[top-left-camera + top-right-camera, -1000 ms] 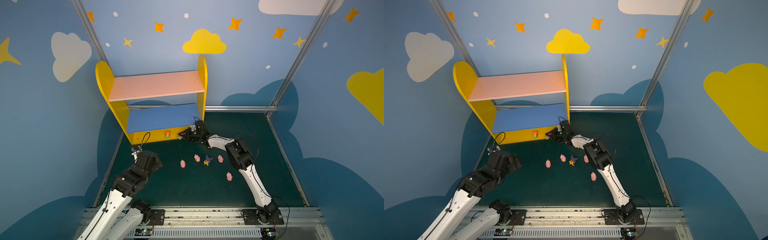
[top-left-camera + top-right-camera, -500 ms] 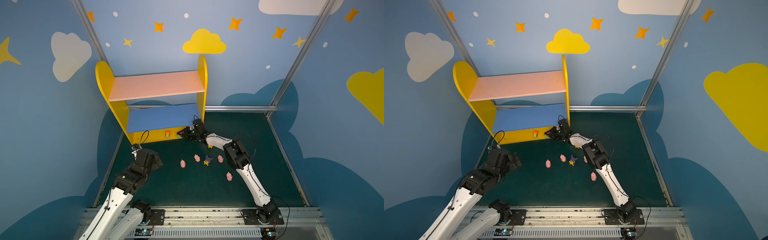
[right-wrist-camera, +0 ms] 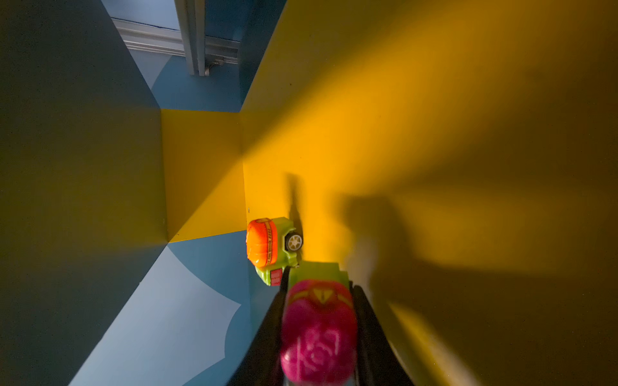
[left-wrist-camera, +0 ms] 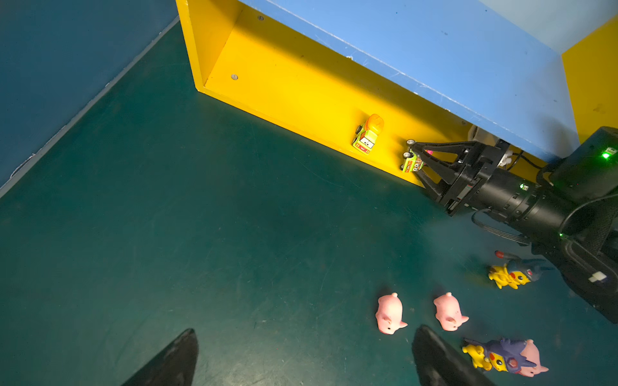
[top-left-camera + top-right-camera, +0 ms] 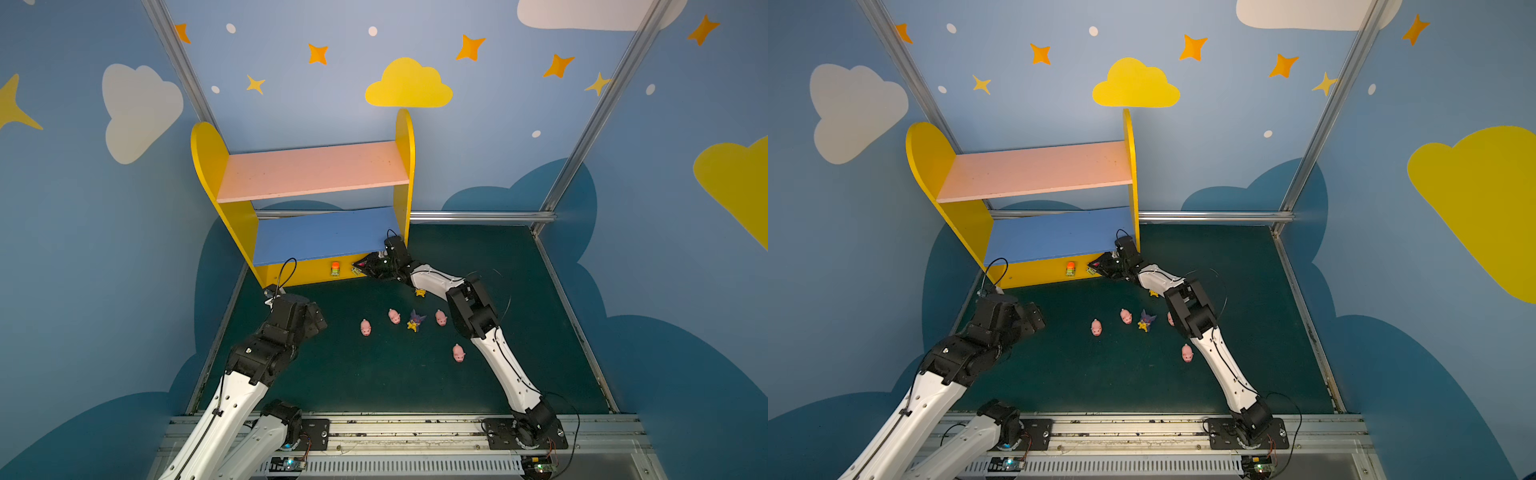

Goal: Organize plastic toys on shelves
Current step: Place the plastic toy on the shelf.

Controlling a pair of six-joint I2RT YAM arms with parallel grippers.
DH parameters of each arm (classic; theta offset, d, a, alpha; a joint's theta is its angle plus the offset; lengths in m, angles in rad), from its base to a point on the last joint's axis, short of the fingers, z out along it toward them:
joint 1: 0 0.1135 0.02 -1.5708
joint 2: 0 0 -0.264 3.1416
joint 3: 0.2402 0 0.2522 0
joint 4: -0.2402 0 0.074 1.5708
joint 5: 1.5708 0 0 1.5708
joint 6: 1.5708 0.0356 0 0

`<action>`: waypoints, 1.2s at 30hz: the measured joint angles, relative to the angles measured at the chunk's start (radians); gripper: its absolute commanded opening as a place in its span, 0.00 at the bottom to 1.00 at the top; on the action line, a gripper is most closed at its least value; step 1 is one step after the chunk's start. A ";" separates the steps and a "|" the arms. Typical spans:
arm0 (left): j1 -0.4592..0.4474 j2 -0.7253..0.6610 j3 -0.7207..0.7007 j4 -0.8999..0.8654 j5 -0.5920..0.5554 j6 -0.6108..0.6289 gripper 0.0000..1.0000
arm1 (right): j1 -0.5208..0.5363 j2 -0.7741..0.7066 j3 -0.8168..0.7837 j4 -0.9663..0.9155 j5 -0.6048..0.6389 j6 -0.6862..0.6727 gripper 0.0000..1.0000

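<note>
Green mat, cloud/star walls, alu posts.

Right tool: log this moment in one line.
right tool: shut on pink-topped green plastic car | at yellow base board, beside orange-topped green plastic car | left tool: open, empty | four pink plastic pigs: on dark green mat

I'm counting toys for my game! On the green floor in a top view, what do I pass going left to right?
Leftmost pig → second pig → spiky-headed figure → third pig → fourth pig. The half-hidden yellow figure is skipped.
</note>
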 measured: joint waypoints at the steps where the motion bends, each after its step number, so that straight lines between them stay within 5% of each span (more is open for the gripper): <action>1: 0.002 -0.001 0.000 0.000 0.000 0.000 1.00 | 0.000 0.005 0.009 -0.002 0.000 -0.001 0.28; 14: 0.026 -0.006 0.000 0.000 0.020 0.007 1.00 | 0.001 0.023 0.052 -0.037 0.000 -0.005 0.43; 36: 0.048 -0.054 -0.002 -0.006 0.031 0.013 1.00 | 0.011 0.000 0.008 -0.024 0.002 -0.044 0.47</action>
